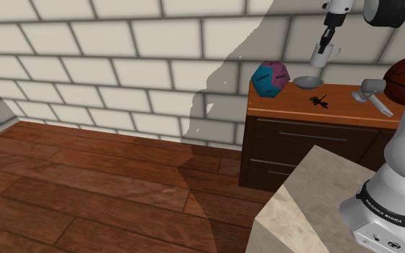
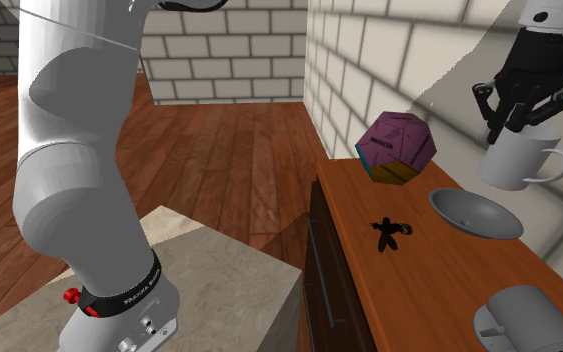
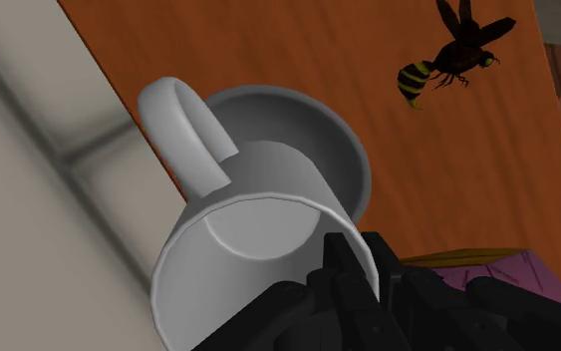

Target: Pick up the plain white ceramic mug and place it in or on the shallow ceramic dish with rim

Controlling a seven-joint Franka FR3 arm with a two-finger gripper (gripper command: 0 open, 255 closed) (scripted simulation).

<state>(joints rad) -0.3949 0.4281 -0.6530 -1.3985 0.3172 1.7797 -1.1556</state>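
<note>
- My gripper [image 2: 521, 115] is closed on the rim of the white mug [image 2: 517, 158] and holds it in the air, a little tilted, with the handle on the wall side.
- In the wrist view I look straight into the mug's mouth. Its wall is smooth and plain, and its round bottom lies bare.
- The mug hangs clear above the dish [image 2: 474, 213], not touching it.
- The dish is a shallow grey round with a low rim. It sits on the dresser [image 2: 409, 290], and its hollow is bare as well.
- The dresser top is orange-brown wood grain, over dark drawer fronts with bar handles.
- A black and yellow wasp figure [image 3: 452, 60] lies on the top just beside the dish, on the side away from the wall.
- A many-faced purple and teal ball [image 2: 394, 148] stands near the dish at the dresser's end.
- At the other end of the dresser sit a grey rounded object [image 1: 372, 92] and a basketball [image 1: 402, 77].
- A pale brick wall [image 1: 121, 65] runs behind the dresser.
</note>
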